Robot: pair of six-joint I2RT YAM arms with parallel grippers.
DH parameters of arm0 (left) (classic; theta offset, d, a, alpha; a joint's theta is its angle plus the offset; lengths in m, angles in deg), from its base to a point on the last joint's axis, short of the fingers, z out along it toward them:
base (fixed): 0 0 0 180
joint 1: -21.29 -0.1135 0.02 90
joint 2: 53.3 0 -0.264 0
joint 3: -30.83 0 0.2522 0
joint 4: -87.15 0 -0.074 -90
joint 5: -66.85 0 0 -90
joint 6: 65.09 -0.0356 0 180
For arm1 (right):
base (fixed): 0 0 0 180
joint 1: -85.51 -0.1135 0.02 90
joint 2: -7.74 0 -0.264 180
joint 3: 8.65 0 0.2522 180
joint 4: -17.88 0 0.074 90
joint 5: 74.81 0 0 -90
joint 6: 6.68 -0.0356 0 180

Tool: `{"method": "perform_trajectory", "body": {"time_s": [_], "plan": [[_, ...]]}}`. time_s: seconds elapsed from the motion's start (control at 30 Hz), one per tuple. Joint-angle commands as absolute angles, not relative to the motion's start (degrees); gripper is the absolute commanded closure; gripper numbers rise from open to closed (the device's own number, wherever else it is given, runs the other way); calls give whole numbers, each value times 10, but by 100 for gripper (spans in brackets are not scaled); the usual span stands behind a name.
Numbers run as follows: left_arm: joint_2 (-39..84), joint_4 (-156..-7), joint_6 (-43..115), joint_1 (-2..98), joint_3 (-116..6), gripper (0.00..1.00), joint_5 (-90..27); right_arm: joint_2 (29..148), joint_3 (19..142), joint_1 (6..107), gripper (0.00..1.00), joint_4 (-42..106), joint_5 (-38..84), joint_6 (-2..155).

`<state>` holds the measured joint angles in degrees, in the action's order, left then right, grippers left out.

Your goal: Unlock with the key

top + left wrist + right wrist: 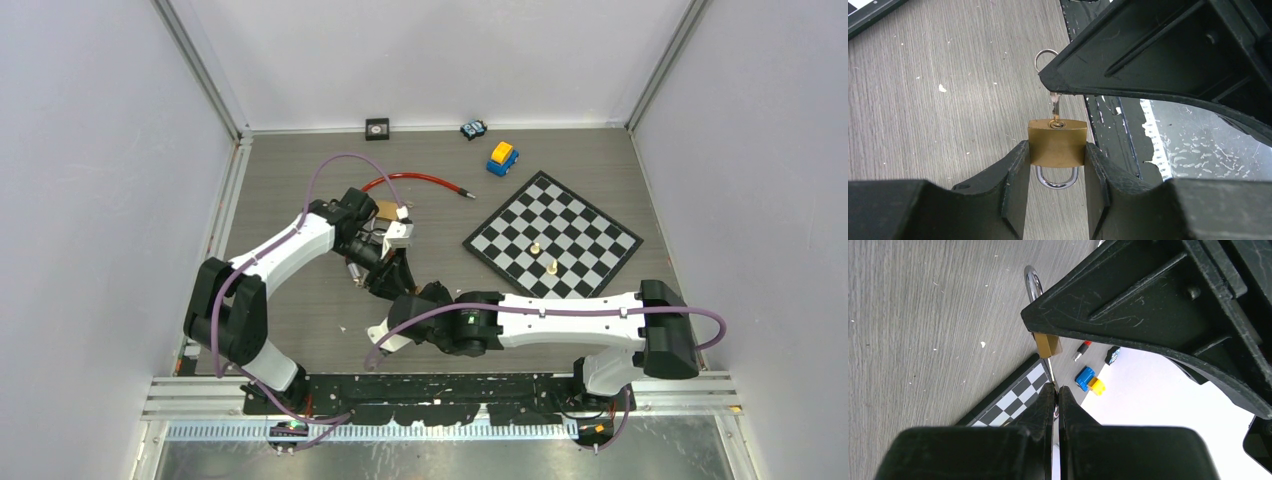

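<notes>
A brass padlock (pixel 1057 142) hangs above the table with its silver shackle (pixel 1057 180) pointing back at the left wrist camera. My left gripper (pixel 1055 152) is shut on the padlock's two sides. A silver key (pixel 1054 106) stands in the keyhole, its ring (pixel 1044 56) sticking out past the right arm's dark fingers. In the right wrist view my right gripper (pixel 1057 388) is shut on the key's head, and the blade (pixel 1049 366) runs up into the padlock (pixel 1047 345). From above, the two grippers meet tip to tip, left gripper (pixel 381 268) and right gripper (pixel 400 298).
A chessboard (pixel 590 222) with two pieces lies to the right. A red cable (pixel 420 179) curves behind the left arm. A blue and yellow toy car (pixel 502 158), a small dark toy car (pixel 473 129) and a black square block (pixel 377 128) sit near the back wall.
</notes>
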<state>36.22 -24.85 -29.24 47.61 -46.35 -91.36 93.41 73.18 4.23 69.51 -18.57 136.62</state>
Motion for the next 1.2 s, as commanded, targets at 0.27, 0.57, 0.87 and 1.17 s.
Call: {"method": "perform_trajectory", "body": {"time_s": [0.27, 0.57, 0.87, 1.17], "plan": [[352, -253, -291, 473, -466, 100, -949, 936, 764, 38, 99, 693, -191, 1353], [347, -255, -291, 473, -465, 100, -950, 940, 760, 39, 99, 691, -190, 1352], [348, -256, -291, 471, -464, 100, -952, 944, 764, 39, 99, 698, -178, 1344], [346, -282, -254, 468, -459, 100, -951, 958, 769, 35, 99, 692, -187, 1332]]}}
